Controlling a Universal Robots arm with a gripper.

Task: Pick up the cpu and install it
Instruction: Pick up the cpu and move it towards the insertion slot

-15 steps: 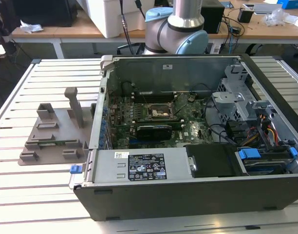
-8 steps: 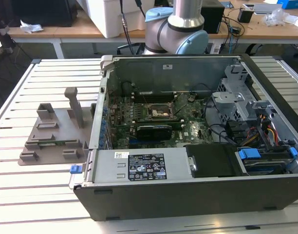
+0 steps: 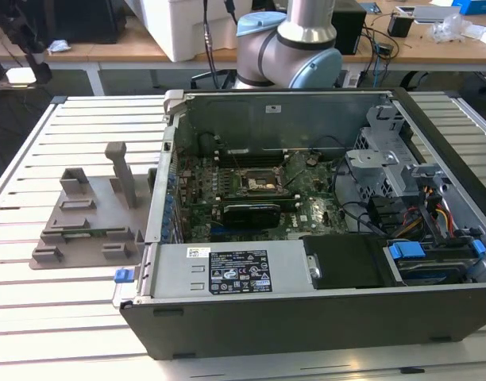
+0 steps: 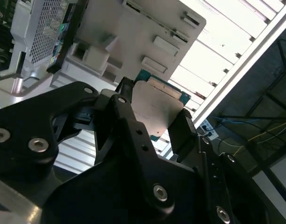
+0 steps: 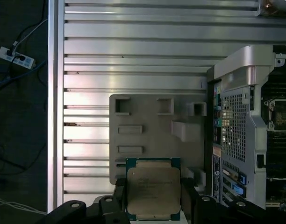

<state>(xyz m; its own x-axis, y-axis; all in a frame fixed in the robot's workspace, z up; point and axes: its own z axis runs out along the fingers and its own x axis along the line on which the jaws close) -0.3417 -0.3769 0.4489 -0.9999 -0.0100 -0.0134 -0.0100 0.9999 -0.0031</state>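
The cpu (image 5: 153,193), a flat square chip with a silvery-grey top and a green rim, is clamped between my gripper's (image 5: 153,207) two black fingers (image 5: 118,201). The second wrist view shows the same cpu (image 4: 158,108) from another side, with my gripper (image 4: 154,119) shut on two of its opposite edges. It hangs high above the grey plastic tray (image 5: 147,121). In the exterior view that tray (image 3: 84,230) lies on the slatted table to the left of the open computer case (image 3: 306,309). The black-framed socket (image 3: 263,184) sits in the middle of the motherboard.
The arm's (image 3: 295,44) lower joints rise behind the case. Inside the case are a power supply (image 3: 235,270), drive cages (image 3: 386,159) and cable bundles (image 3: 433,214). Upright posts (image 3: 122,171) stand on the tray. Dark floor with cables (image 5: 17,60) lies past the table's edge.
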